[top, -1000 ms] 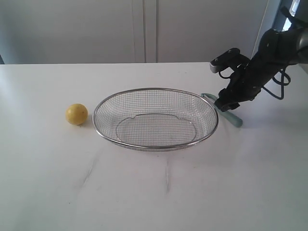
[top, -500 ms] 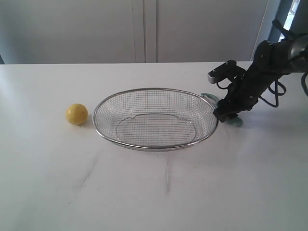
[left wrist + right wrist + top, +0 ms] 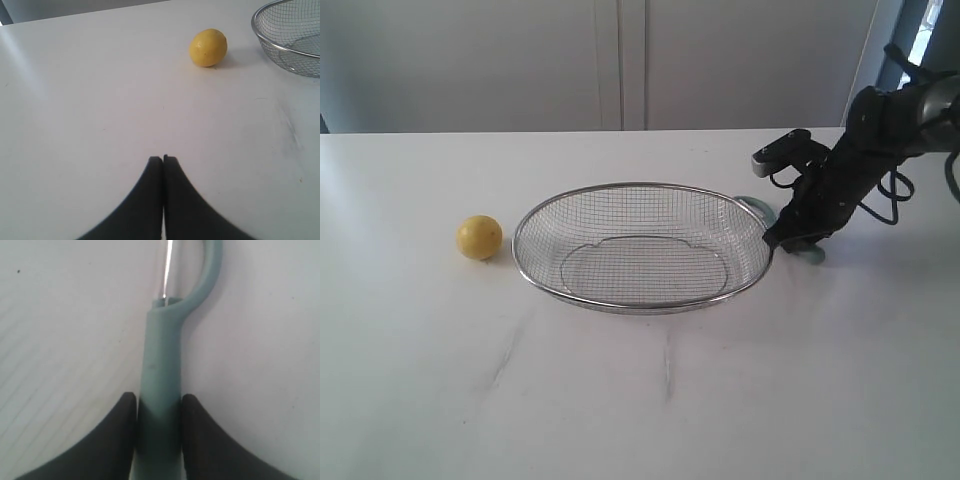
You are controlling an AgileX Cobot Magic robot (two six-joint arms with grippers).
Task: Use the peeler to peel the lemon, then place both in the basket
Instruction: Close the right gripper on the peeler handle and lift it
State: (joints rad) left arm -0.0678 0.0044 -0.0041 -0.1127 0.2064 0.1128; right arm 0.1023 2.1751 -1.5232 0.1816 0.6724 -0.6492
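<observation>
The yellow lemon (image 3: 479, 237) rests on the white table left of the wire-mesh basket (image 3: 642, 306). The teal peeler (image 3: 813, 254) lies on the table just past the basket's right end, its blade head (image 3: 757, 203) against the rim. My right gripper (image 3: 790, 240) is down on it. In the right wrist view its two black fingers press both sides of the peeler's handle (image 3: 161, 350). My left gripper (image 3: 163, 158) is shut on nothing above bare table, with the lemon (image 3: 208, 47) well ahead of it and the basket's rim (image 3: 260, 37) beside the lemon. It does not show in the exterior view.
The white table (image 3: 640, 400) ends at a grey wall behind. The right arm's cable (image 3: 895, 190) loops out to the right of the gripper.
My right gripper has dropped down and slightly left onto the peeler's handle, now covering most of it. Lemon and basket have not moved.
</observation>
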